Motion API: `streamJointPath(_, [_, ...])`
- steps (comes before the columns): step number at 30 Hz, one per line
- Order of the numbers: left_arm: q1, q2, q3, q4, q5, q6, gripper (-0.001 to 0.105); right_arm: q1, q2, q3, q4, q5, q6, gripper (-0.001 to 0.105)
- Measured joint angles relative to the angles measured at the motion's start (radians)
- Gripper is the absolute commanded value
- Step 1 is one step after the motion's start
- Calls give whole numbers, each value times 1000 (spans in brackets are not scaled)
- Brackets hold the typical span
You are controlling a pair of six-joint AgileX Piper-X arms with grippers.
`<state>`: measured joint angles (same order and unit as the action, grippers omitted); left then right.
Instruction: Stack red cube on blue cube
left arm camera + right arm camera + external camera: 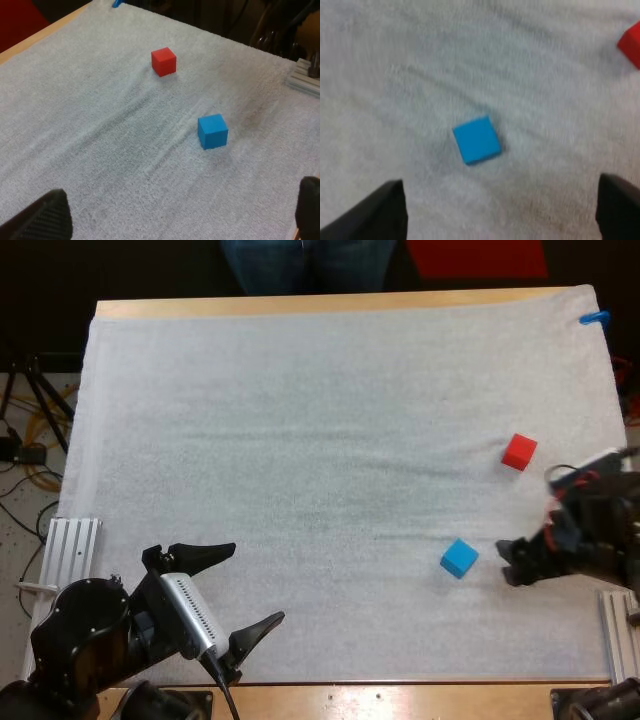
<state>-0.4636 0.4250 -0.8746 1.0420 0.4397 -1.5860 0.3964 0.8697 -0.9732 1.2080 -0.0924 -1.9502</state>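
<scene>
While red cube (pixel 519 452) lies apart from blue cube (pixel 459 558), left hand (pixel 238 590) released, right hand (pixel 507 563) released near blue cube.

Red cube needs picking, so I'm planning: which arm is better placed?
Right: the right gripper sits open beside the blue cube, near the red cube; the left gripper is far across the mat.

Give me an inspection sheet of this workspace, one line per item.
Surface: white mat covers the wooden table, lightly creased.
Job's things: red cube and blue cube both rest on the mat, apart, not stacked.
Clutter: nothing seen.
Grippers: left gripper open, jaws apart, at the mat's near edge; right gripper open, beside the blue cube, holding nothing.
Cables: loose cables on the floor left of the table.
Surroundings: a person's legs beyond the far edge; metal rails at the table's left and right sides.
</scene>
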Motion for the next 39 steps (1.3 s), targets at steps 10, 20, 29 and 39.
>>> streamJointPath(10, [0, 0, 0, 0, 0, 0, 87, 97, 218, 0, -63, 92, 13, 74])
streamJointPath(20, [0, 0, 0, 0, 0, 0, 87, 94, 325, -4, -200, 294, 72, 74])
streamJointPath(29, [0, 0, 0, 0, 0, 0, 87, -49, 526, -109, -225, 306, 180, 74])
streamJointPath(39, [0, 0, 0, 0, 0, -21, 87, -186, 748, -273, -244, 252, 247, 74])
